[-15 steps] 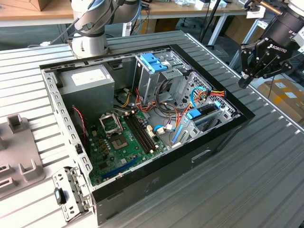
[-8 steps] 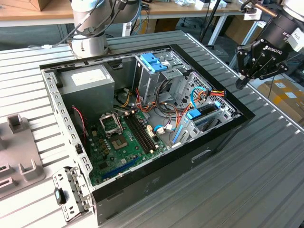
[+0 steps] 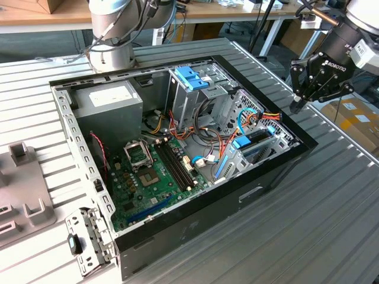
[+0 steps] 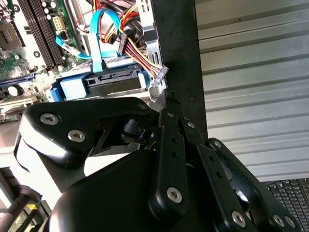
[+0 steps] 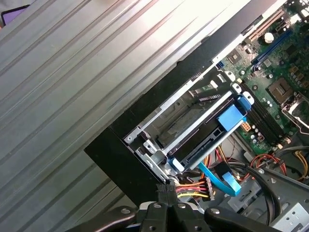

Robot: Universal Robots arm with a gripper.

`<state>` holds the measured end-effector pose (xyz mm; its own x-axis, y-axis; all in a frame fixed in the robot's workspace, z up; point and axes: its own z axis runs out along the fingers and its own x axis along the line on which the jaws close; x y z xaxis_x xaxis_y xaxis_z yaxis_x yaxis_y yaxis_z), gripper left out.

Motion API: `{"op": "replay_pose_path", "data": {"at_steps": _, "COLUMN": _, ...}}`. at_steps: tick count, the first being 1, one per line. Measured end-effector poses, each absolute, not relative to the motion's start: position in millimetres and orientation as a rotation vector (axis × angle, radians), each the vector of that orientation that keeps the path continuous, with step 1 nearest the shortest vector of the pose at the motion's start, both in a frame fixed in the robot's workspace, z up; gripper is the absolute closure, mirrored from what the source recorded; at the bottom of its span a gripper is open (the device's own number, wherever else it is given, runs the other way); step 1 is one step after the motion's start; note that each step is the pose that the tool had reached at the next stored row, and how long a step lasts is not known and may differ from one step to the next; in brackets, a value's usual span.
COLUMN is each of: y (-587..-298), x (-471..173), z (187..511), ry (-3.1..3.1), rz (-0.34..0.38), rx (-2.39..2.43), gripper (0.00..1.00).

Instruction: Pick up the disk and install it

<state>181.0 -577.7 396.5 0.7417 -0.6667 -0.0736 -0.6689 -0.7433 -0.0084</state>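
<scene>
The disk [image 3: 256, 144], dark with a bright blue carrier and a blue end tab, lies in the metal bay at the corner of the open computer case [image 3: 260, 189] on the exterior view's right. Both wrist views show the disk [image 4: 112, 83] [image 5: 212, 140] seated between the bay's rails, with cables loose beside it. My gripper [image 3: 295, 107] hangs above and just outside the case's wall beside that bay. It is shut, the fingertips meeting with nothing between them. In both wrist views the gripper [image 4: 167, 105] [image 5: 166, 187] is over the black case rim, apart from the disk.
A light-blue bracket [image 3: 192, 77] tops the tall grey cage. The case also holds a power supply [image 3: 106, 100], the motherboard [image 3: 151, 171] and red, yellow and blue cables [image 4: 99, 43]. The arm's base [image 3: 112, 35] stands behind the case. Grey fixtures [image 3: 23, 195] lie at the exterior view's left.
</scene>
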Motion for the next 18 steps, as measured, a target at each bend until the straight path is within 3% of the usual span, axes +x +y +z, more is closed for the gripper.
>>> {"op": "replay_pose_path", "data": {"at_steps": 18, "y": -569.1, "x": 178.0, "z": 387.2, "ry": 1.118, "rz": 0.102, "rx": -2.897, "gripper": 0.89}}
